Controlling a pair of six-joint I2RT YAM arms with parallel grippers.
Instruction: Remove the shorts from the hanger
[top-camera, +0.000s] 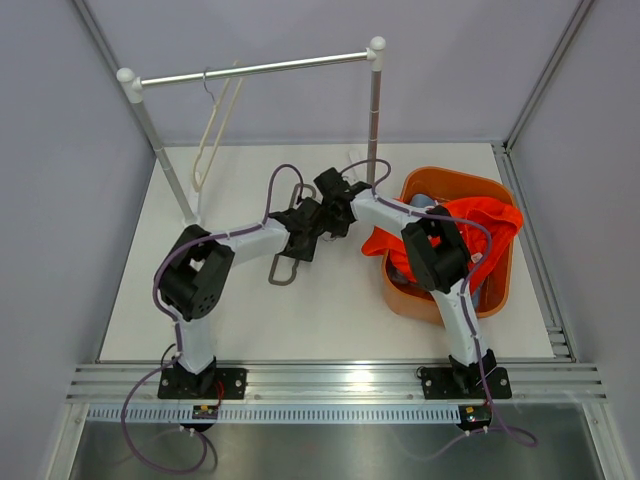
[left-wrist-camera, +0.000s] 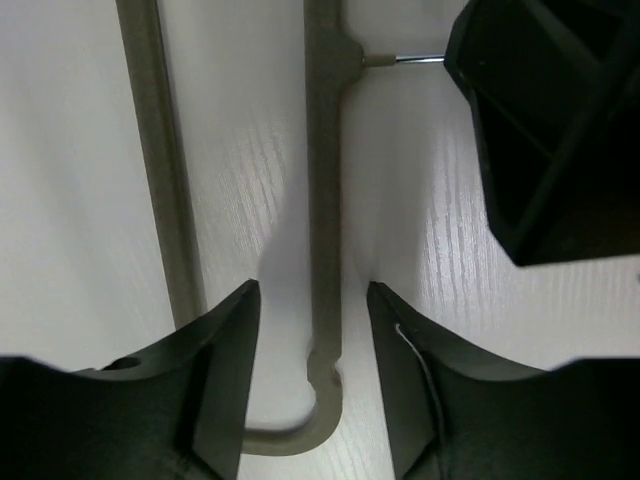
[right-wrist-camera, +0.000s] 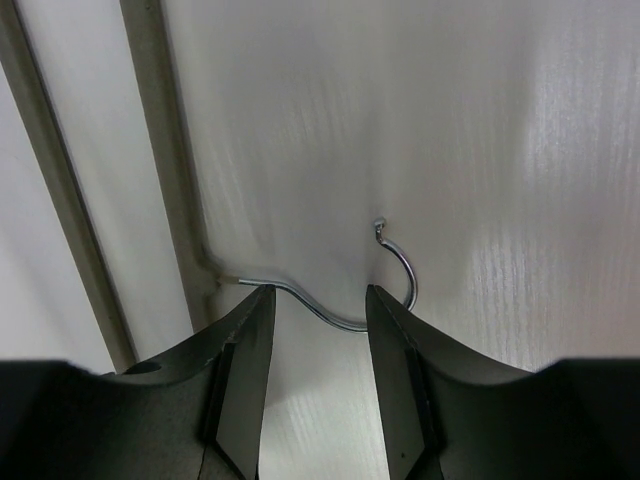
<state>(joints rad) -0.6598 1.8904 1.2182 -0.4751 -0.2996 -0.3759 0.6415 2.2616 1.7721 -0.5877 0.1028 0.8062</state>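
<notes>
Top external view: the orange shorts (top-camera: 470, 215) lie bunched over the rim of the orange basket (top-camera: 440, 175) at the right of the table (top-camera: 330, 320). They are well apart from any hanger. A sliver of pale blue cloth (top-camera: 492, 288) shows inside the basket beneath them, probably the light blue shorts, though too little is visible to be sure.

A bare grey hanger (top-camera: 283, 272) lies flat at the table's centre with both arms bent over it. The left wrist view shows the left gripper (left-wrist-camera: 312, 300) with its jaws apart, straddling one grey bar of the hanger with a gap on each side. The right wrist view shows the right gripper (right-wrist-camera: 320, 300) also parted, with the hanger's thin metal hook (right-wrist-camera: 400, 265) curving on the table just ahead of its fingers and the wire running between them. Neither gripper is clamped on anything.

Behind them, a white hanger (top-camera: 215, 130) dangles empty from the rail (top-camera: 260, 68).

The removal itself looks done, and what remains seems to be dealing with the empty grey hanger. If it is to be lifted, the left jaws must close squarely on the bar. The right jaws would have to pinch a thin wire lying flat on the table, which could easily slip.
</notes>
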